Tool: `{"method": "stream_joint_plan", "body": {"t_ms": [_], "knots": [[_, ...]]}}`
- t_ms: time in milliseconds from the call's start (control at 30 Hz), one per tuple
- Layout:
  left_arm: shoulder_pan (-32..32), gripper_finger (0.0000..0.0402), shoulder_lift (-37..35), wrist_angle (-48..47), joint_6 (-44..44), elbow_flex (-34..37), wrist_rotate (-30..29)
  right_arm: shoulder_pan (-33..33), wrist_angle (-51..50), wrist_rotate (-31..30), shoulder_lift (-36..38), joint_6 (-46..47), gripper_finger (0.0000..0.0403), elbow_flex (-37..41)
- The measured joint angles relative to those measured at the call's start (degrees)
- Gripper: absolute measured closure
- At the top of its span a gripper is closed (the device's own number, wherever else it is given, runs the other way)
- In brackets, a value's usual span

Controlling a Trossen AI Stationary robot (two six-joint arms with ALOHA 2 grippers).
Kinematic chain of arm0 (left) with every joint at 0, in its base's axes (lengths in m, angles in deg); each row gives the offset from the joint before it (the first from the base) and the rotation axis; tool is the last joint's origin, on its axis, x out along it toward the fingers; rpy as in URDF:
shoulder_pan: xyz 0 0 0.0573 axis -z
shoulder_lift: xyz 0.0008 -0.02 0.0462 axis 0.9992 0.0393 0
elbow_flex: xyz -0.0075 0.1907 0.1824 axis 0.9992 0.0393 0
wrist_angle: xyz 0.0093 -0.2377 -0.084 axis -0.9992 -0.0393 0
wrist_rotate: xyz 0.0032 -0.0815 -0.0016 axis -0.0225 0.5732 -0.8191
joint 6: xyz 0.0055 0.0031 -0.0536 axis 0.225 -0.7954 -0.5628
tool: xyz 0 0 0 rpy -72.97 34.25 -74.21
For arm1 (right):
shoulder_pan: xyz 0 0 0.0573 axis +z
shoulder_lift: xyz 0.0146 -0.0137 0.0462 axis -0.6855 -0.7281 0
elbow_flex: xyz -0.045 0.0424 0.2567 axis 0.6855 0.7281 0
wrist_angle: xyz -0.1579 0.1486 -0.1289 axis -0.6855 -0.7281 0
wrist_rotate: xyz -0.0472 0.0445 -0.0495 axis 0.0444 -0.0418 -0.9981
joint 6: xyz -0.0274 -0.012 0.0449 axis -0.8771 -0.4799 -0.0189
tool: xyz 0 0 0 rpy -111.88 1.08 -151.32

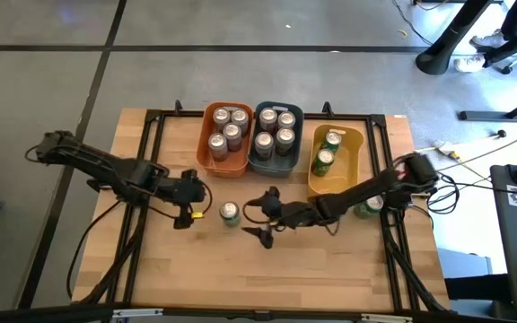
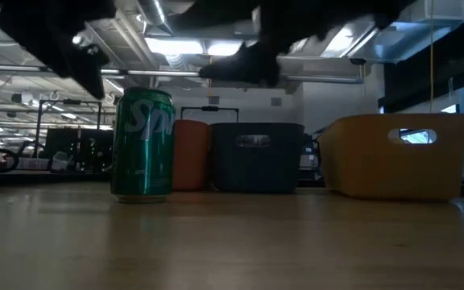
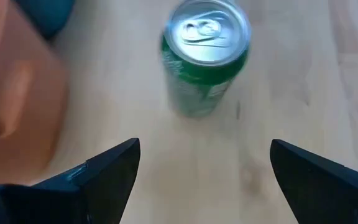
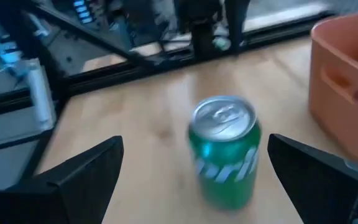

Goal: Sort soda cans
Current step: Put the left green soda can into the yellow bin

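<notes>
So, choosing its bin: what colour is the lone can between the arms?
Green with a silver top, the can shows best in the right wrist view.

Green can (image 2: 142, 143), yellow bin (image 1: 226, 139)

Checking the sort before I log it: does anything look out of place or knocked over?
Nothing is tipped or spilled. Two green cans are outside the bins: one upright between both open grippers, another partly hidden under the right arm beside the yellow bin.

- Green soda can (image 3: 205, 59): glossy metal, brushed silver top.
- My fingers (image 3: 107, 177): matt dark plastic.
- Table (image 1: 330, 260): pale, smooth wood.
- Orange bin (image 4: 347, 87): matt plastic.
</notes>
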Motion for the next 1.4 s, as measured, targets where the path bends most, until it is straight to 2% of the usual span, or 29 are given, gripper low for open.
{"method": "stream_joint_plan", "body": {"t_ms": [67, 200, 533, 733, 933, 1000, 1200, 1300, 1400], "knots": [[0.5, 0.0054, -1.2, 6.5, -0.7, 4.5, 0.1, -0.8, 3.2, -2.0, -2.3, -3.0, 0.0004, 0.0], [0.6, 0.0054, -0.4, 17.5, -0.7, 10.8, 0.1, -2.5, 12.9, -1.8, -6.0, -6.2, 0.0004, 0.0], [-1.8, 0.0054, 3.3, 42.0, 1.5, 19.5, -2.7, -4.3, 25.4, -3.2, -13.0, -5.7, 0.0004, -0.3], [-2.9, 0.0054, 5.0, 44.7, 2.5, 20.2, -2.7, -4.3, 23.8, -1.7, -17.2, -6.0, 0.0004, -5.0], [-3.0, 0.0054, 7.0, 45.7, 2.7, 20.2, -2.7, -4.3, 19.4, -2.8, -20.3, -7.8, 0.0004, -9.2], [-3.0, 0.0054, 7.0, 45.3, 2.8, 20.2, -2.8, -4.3, 16.2, -5.3, -20.5, -7.1, 0.0004, -9.3], [-3.0, 0.0054, 7.0, 45.2, 3.2, 20.3, -2.8, -4.3, 14.6, -5.3, -20.6, -6.2, 0.0005, -9.4], [-3.0, 0.0054, 7.0, 45.5, 3.4, 20.3, -2.7, -4.3, 15.7, -5.2, -20.6, -6.2, 0.0025, -9.4], [-3.0, 0.0054, 7.0, 45.5, 3.3, 20.3, -2.7, -4.2, 14.6, -5.9, -20.6, -5.7, 0.007, -9.4]]}}
